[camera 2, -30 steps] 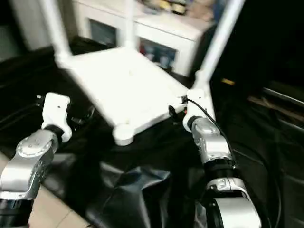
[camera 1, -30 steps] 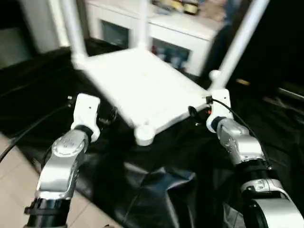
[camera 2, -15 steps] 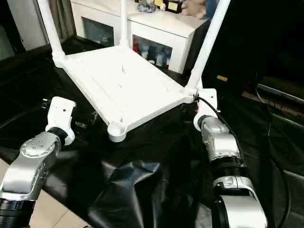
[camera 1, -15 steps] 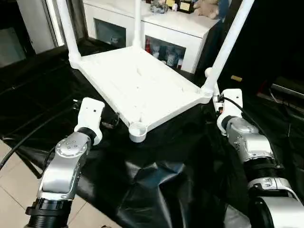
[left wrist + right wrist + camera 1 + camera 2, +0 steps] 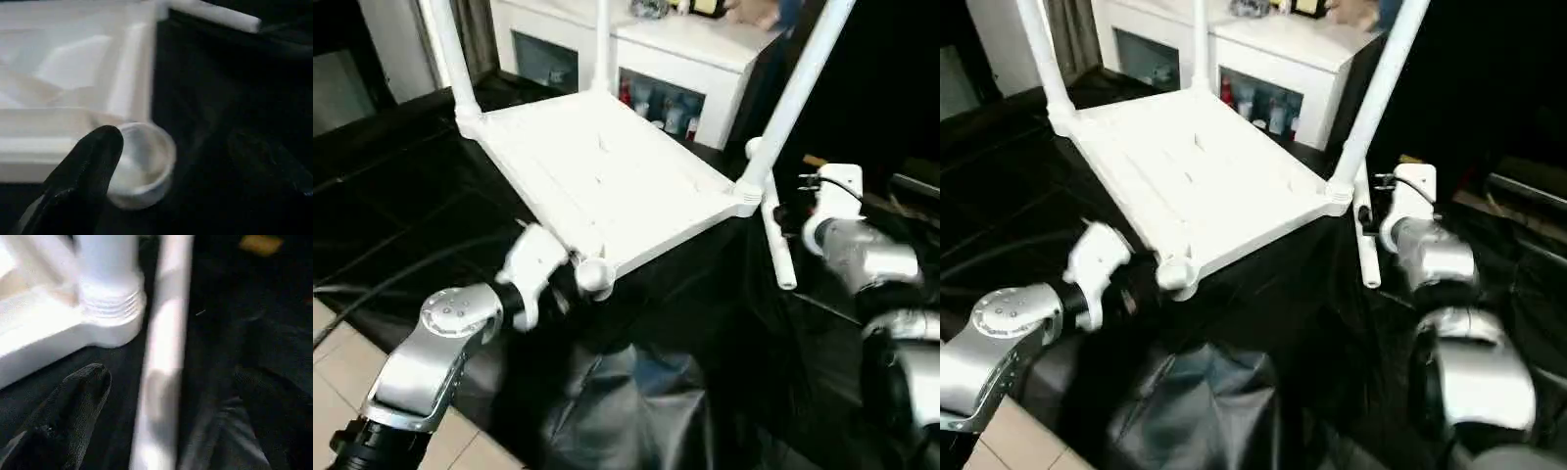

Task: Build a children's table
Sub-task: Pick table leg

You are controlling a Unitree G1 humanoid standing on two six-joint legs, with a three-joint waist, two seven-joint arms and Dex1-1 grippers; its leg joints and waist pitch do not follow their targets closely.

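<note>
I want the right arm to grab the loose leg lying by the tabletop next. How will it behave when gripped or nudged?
The loose leg is a smooth round white tube, so it will probably roll on the black sheet if nudged. It looks like stiff, hollow plastic, likely light. It is long, so a grip near one end may let it swing; the right end effector, open, has it between its fingers.

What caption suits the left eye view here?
Upturned tabletop with three legs fitted, the fourth leg lying loose beside it, near corner socket empty.
</note>
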